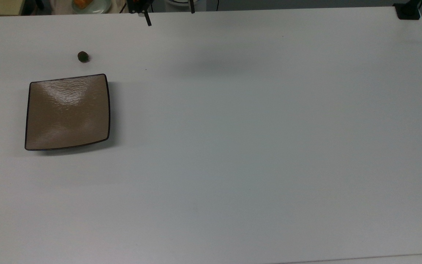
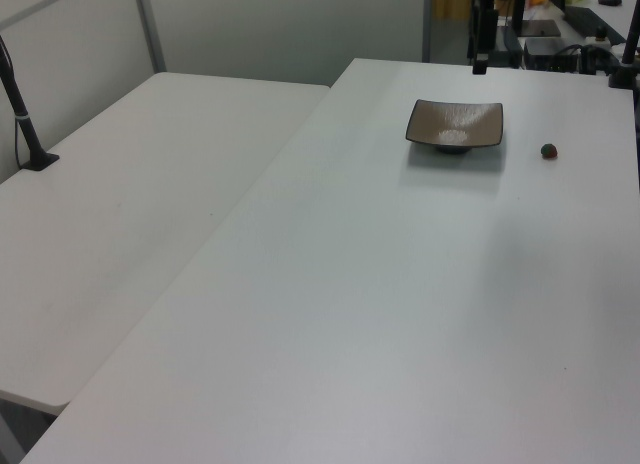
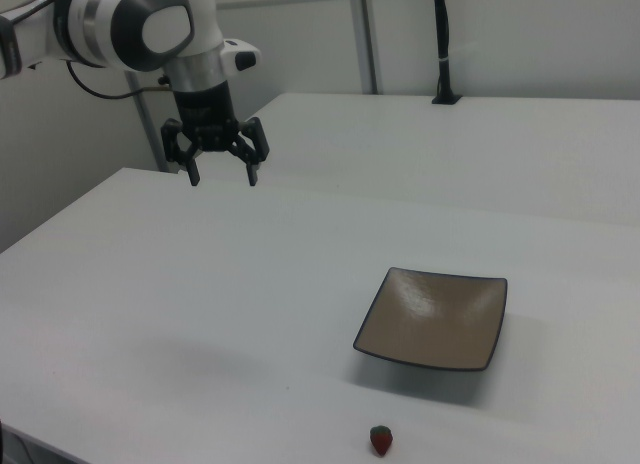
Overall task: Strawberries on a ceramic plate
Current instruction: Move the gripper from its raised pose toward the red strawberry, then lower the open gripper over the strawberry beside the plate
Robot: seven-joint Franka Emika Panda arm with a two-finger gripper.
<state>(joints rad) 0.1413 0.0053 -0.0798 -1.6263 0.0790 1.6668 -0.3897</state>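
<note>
On the white table (image 1: pixel 255 146), the tiny dark-red strawberry (image 3: pixel 381 440) (green-tipped) lies beside the glossy tan plate (image 3: pixel 435 318); the gripper (image 3: pixel 221 173) hangs wide open, empty.

My white table (image 1: pixel 255 146) fills the workspace, matte and evenly lit from overhead. In the left view a second white table (image 2: pixel 130 214) butts against it at nine o'clock, with a black post (image 2: pixel 22 109) clamped to its edge. Pale grey walls (image 2: pixel 290 29) stand behind at twelve o'clock, crossed by a metal upright (image 3: pixel 360 39).
</note>
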